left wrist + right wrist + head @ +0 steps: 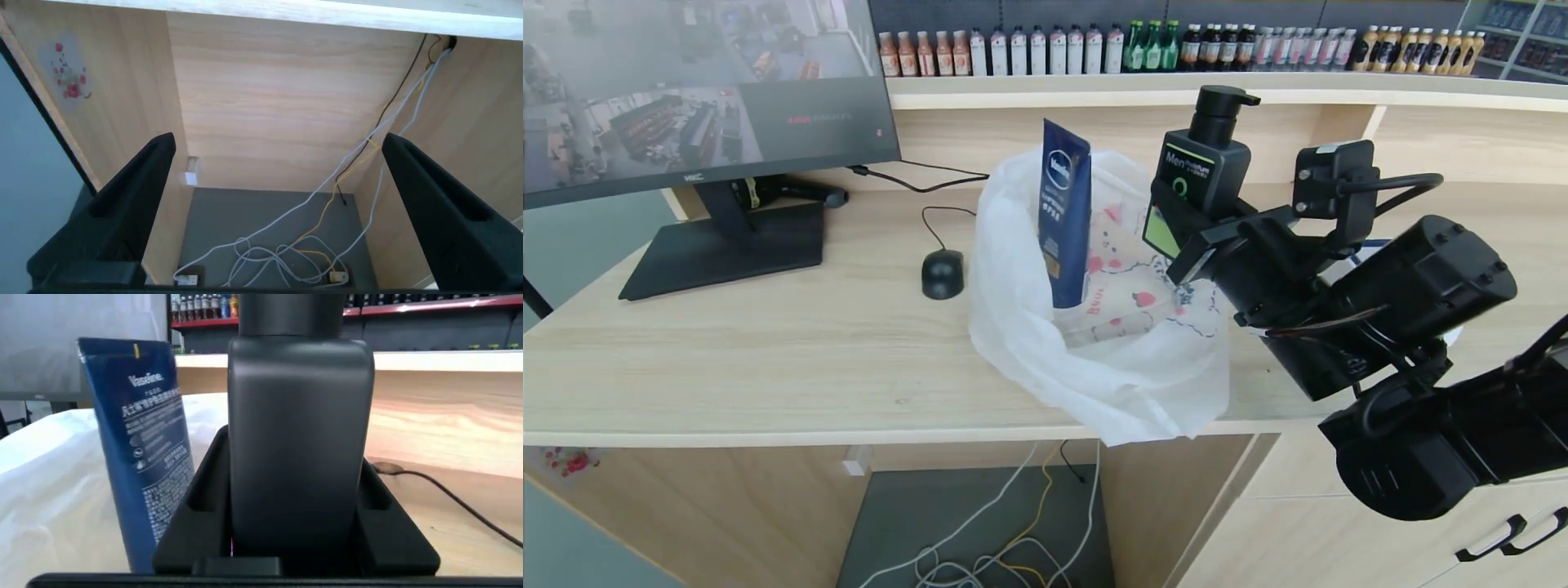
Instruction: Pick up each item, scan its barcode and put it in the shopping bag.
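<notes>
Head view has the right gripper (1188, 238) clamped on a black square pump bottle (1205, 167), held upright by the right rim of the white plastic shopping bag (1094, 376) (tall blue tube (1064, 220) standing inside). Left gripper (278, 151) is spread wide, down below the pale wooden counter (768, 343)

Base of the pump bottle (1207, 163) behind the right gripper (1180, 233)
</notes>
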